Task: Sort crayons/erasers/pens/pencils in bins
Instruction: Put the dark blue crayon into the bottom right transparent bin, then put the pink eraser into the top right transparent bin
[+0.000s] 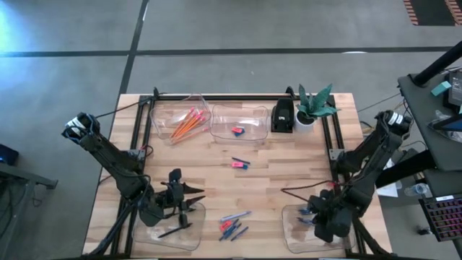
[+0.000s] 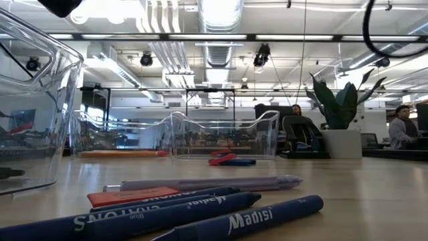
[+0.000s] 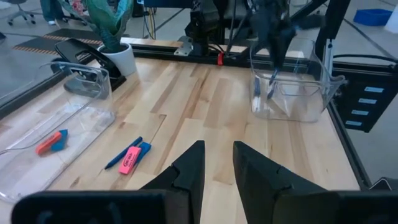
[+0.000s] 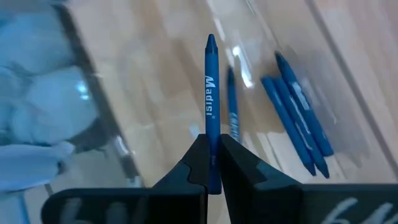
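Note:
My right gripper (image 1: pixel 316 217) is shut on a blue crayon (image 4: pixel 211 93) over the near-right bin (image 1: pixel 291 232), where several blue crayons (image 4: pixel 298 124) lie on the bottom. My left gripper (image 1: pixel 192 193) is open a little and empty (image 3: pixel 217 165), just above the far edge of the near-left bin (image 1: pixel 144 235), which holds a black pen (image 1: pixel 173 230). A loose pile of blue crayons, a grey pen and a red piece (image 1: pixel 232 225) lies between the two near bins. A pink and a blue eraser (image 1: pixel 240 164) lie mid-table. Orange pencils (image 1: pixel 186 121) fill the far-left bin. My right gripper pinches the crayon's blunt end (image 4: pixel 213 146) between its two fingers. The crayon runs on straight out past the fingertips, along them, with its pointed tip (image 4: pixel 210 41) farthest out. It is lifted clear above the crayons in the bin.
A second far bin (image 1: pixel 256 130) holds a pink and a blue eraser (image 1: pixel 237 131). A small black box (image 1: pixel 282 115) and a potted plant (image 1: pixel 314 108) stand at the far right. Black rails (image 1: pixel 333 144) run along the table's sides.

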